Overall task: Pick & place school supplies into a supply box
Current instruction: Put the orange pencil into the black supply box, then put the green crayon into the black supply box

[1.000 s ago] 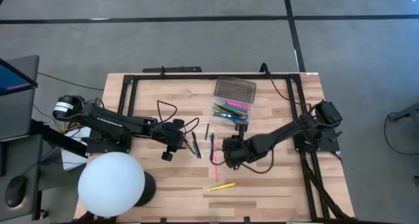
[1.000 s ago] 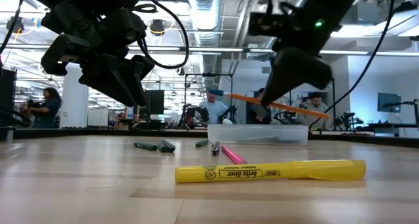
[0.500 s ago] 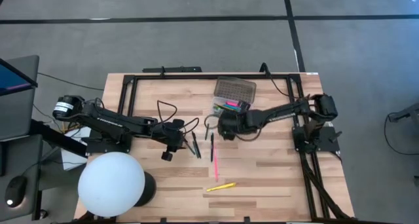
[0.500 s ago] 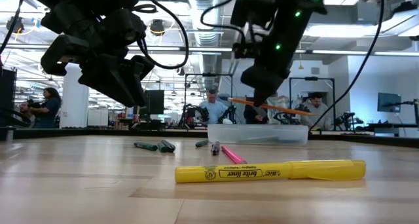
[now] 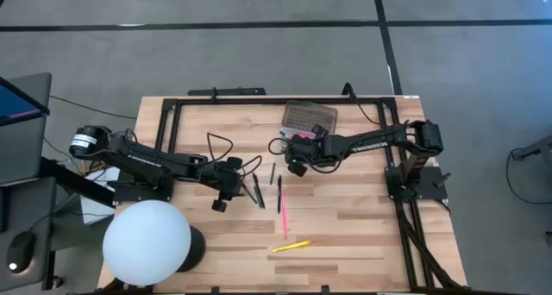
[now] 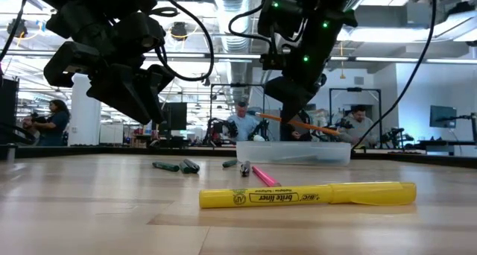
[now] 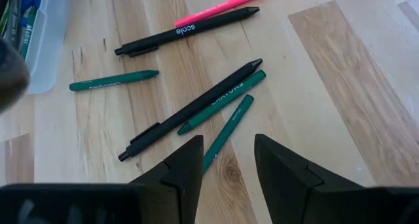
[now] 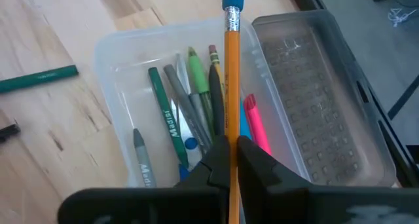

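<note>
Right gripper (image 5: 296,160) extended leftward at the table's far centre, raised, fingers clamped together. Left gripper (image 5: 226,181) hovers left of centre, fingers parted, holding nothing.

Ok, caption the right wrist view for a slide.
Right end effector holds an orange pencil above the open supply box of pens.

Yellow highlighter (image 6: 307,196): "BIC brite liner". Black pen (image 7: 186,31): "scale". Green pen (image 8: 165,126) in the box: "Madisi", partly legible.

White globe lamp (image 5: 147,242) at the wooden table's (image 5: 345,243) corner; people (image 6: 46,122) beyond.
</note>
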Controlling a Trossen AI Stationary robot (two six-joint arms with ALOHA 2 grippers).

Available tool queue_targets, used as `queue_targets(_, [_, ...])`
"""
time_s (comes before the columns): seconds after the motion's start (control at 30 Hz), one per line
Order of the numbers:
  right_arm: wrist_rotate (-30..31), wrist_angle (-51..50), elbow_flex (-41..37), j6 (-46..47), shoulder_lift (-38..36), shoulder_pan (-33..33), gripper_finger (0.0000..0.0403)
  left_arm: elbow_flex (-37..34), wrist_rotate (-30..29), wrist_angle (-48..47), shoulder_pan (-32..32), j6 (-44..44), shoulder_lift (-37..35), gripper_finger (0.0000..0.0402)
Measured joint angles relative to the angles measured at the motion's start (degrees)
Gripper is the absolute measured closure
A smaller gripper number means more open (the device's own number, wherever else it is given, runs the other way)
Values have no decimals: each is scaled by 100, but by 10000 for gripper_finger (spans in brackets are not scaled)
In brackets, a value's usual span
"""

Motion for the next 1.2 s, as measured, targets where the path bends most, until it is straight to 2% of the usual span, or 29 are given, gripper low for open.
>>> queue_targets(0.2, [11, 0, -2, -2, 0, -2, 395, 0, 0, 0, 0, 0, 0, 269])
queue_targets(0.83, [29, -4, -2, 40, 0, -151, 327, 0, 0, 0, 0, 0, 0, 269])
queue_targets(1.1, [51, -48, -2, -617, 0, 355, 327, 0, 1, 8, 0, 4, 0, 269])
queue_targets(1.2, [465, -266, -4, -747, 0, 614, 327, -2, 0, 98, 0, 0, 0, 269])
